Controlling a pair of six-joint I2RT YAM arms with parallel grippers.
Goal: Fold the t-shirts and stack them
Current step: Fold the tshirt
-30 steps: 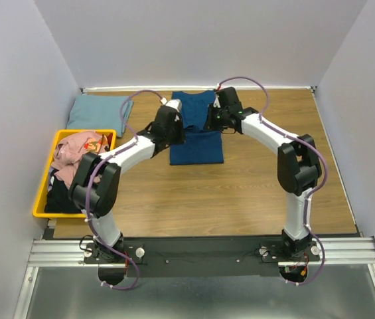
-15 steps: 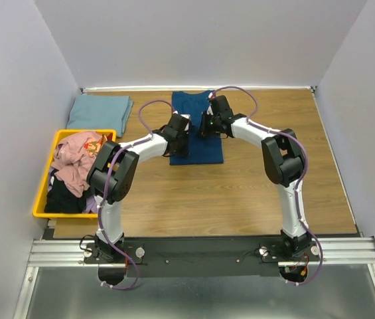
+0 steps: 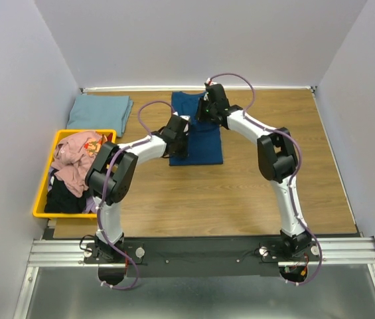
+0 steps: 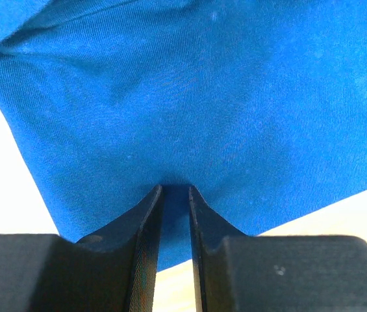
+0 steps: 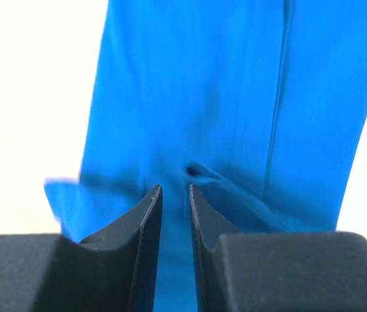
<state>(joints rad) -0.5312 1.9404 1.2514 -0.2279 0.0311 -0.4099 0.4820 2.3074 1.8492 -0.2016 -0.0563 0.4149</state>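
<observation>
Counter (image 3: 253, 193): one, wood-grained, carrying everything below.
Arms: two, both bases at the near edge and both reaching to the same shirt at the far middle.
T-shirts: four that can be told apart. The bin's heap is too tangled to rule out more.
Dark blue t-shirt (image 3: 204, 149): one, spread flat as a narrow upright strip at the far centre of the counter.
Yellow bin (image 3: 39, 199): one, at the left edge, with cloth heaped inside.
Pale grey-blue t-shirt (image 3: 97, 111): one, folded flat in the far left corner, just beyond the bin.
Pink t-shirt (image 3: 74, 159): one, crumpled on top in the bin.
Black t-shirt (image 3: 61, 196): one, under the pink one at the bin's near end.
Left arm (image 3: 111, 176): elbow bent near the bin, forearm slanting right and away, wrist over the shirt's left side.
Right arm (image 3: 277, 156): elbow raised at the right, forearm slanting left and away, wrist at the shirt's far end.
Left fingers (image 4: 141, 240): drawn nearly together, tips down on the blue cloth near its edge.
Right fingers (image 5: 141, 240): drawn nearly together, empty and moving just above the blue cloth.
</observation>
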